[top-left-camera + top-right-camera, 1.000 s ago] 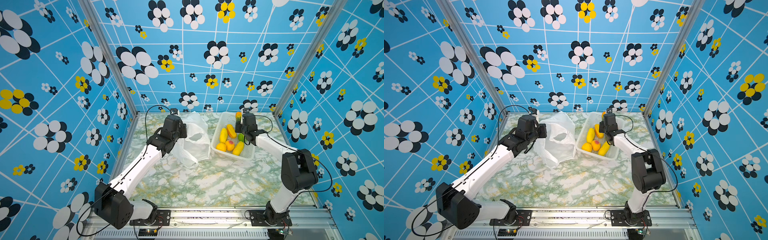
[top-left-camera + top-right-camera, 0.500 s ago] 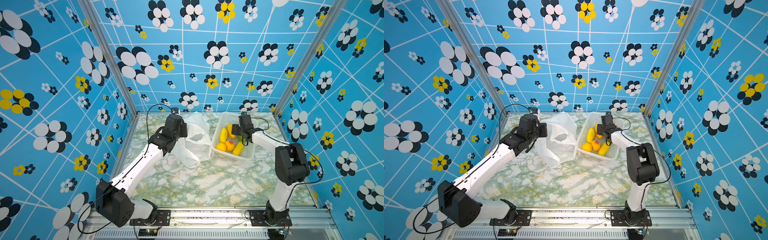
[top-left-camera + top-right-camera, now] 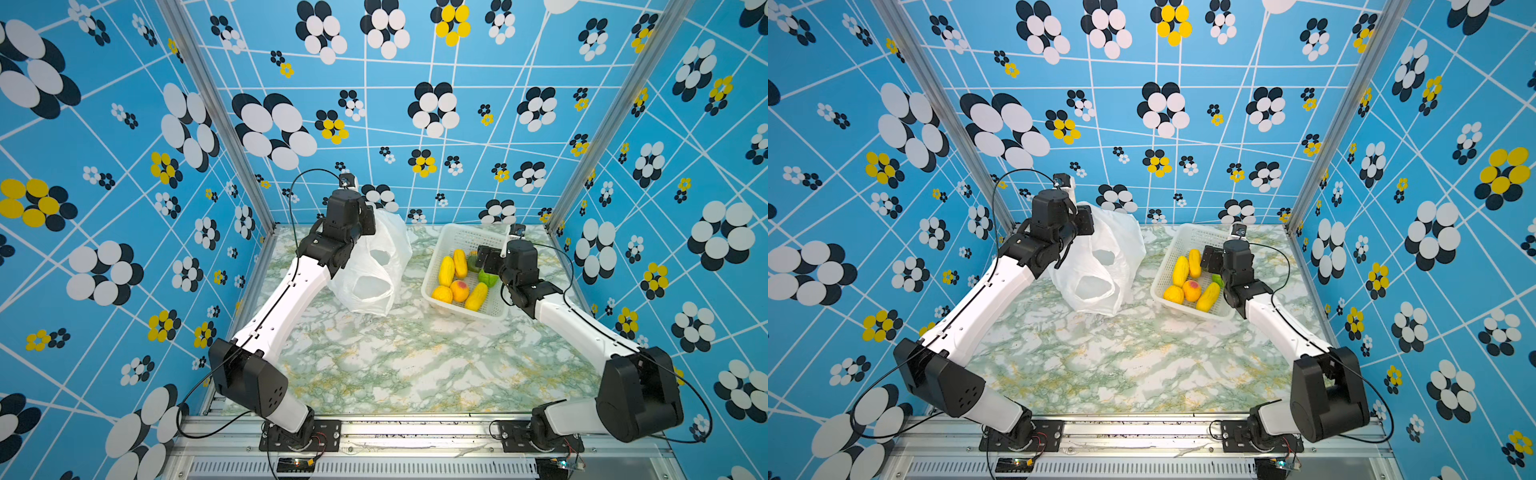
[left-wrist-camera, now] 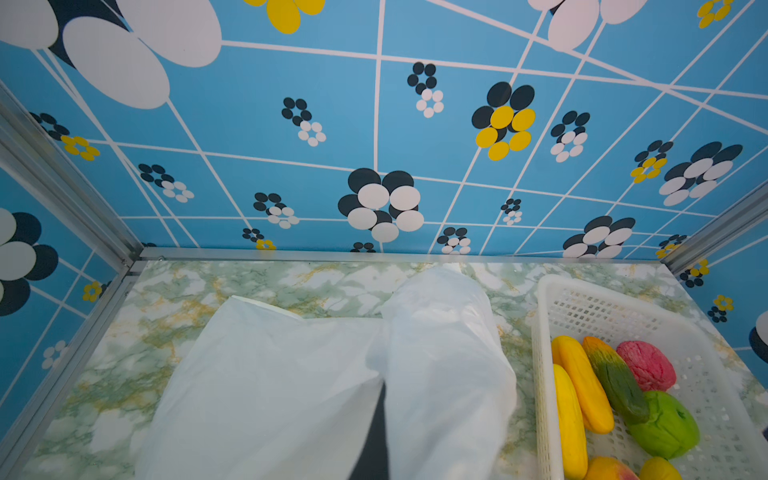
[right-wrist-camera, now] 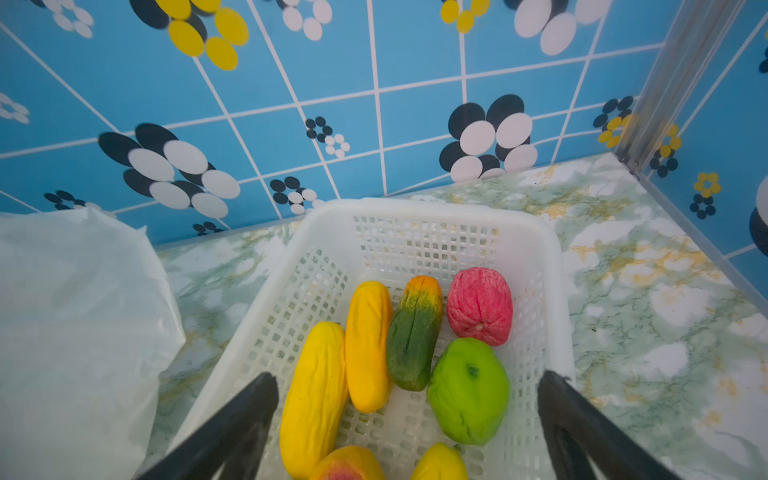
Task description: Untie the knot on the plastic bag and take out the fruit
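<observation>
One limp, crinkled white plastic bag (image 3: 395, 266)

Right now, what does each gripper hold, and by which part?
Left gripper: thin white plastic bag, pinched at its raised end. Right gripper: open, nothing held.

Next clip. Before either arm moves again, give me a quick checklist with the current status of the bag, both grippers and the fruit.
1. The plastic bag is untied: ok; its handles hang as open loops.
2. The left gripper has a grip: ok; it is shut on the plastic bag.
3. The right gripper is free: ok; it is open above the basket and holds nothing.
4. The fruit is delivered: ok; it lies in the basket.
5. The plastic bag is emptied: ok; it hangs limp with no fruit inside.
</observation>
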Robot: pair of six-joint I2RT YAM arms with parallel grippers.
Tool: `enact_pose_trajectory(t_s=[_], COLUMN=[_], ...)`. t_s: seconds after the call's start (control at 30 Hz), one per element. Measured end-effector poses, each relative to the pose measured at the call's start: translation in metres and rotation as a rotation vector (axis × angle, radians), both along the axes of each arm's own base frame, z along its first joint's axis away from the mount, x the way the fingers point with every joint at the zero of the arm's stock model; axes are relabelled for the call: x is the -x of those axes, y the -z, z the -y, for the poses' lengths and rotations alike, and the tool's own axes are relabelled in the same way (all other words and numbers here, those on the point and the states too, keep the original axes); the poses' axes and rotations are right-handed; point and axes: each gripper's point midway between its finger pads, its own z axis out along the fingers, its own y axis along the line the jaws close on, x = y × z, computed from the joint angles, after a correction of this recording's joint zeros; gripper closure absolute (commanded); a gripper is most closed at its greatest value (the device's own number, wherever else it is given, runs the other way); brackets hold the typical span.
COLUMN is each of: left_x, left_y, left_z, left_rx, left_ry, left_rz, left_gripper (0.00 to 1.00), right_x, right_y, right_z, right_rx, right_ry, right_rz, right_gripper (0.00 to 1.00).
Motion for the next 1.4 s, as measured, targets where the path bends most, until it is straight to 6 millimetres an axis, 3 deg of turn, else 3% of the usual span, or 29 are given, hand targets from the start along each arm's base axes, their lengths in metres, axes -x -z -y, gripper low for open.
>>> enact_pose_trajectory(t_s=[0.23, 0.53, 0.63, 0.67, 0.77, 0.9, 1.0, 1.1, 1.3, 1.4], left_x=[-0.029, -0.051, -0.049, -0.049, -0.046, -0.043, -0.032, -0.01, 0.059, 0.094], left_y=[0.013, 0.083, 0.092, 0.092, 0.091, 0.083, 0.067, 0.038, -0.033, -0.039], left_z=[0.008, 0.013, 0.014, 0.015, 0.016, 0.018, 0.017, 0.013, -0.016, -0.032], left_rx=[-0.016, -0.075, -0.08, -0.079, -0.083, -0.081, -0.083, -0.067, 0.009, 0.022], left_ry=[0.009, 0.004, 0.012, 0.016, 0.031, 0.043, 0.048, 0.057, 0.046, 0.05], left_rz=[-0.021, -0.172, -0.202, -0.206, -0.218, -0.209, -0.177, -0.115, 0.088, 0.209], left_gripper=[1.0, 1.0, 1.0, 0.93, 0.54, 0.01, 0.01, 0.01, 0.01, 0.01], right_x=[0.016, 0.014, 0.013, 0.013, 0.012, 0.012, 0.012, 0.013, 0.017, 0.021], right_y=[0.003, 0.003, 0.007, 0.008, 0.009, 0.007, 0.005, 0.007, 0.004, -0.011], right_z=[0.017, 0.021, 0.021, 0.022, 0.023, 0.025, 0.029, 0.031, 0.033, 0.038], right_rx=[-0.002, -0.011, -0.007, -0.006, -0.004, -0.005, -0.012, -0.022, -0.061, -0.072], right_ry=[0.077, 0.109, 0.112, 0.115, 0.122, 0.138, 0.163, 0.182, 0.211, 0.237], right_rz=[0.043, 0.052, 0.043, 0.042, 0.038, 0.041, 0.044, 0.038, -0.004, 0.002], right_gripper=[0.01, 0.01, 0.01, 0.01, 0.01, 0.01, 0.01, 0.01, 0.01, 0.01])
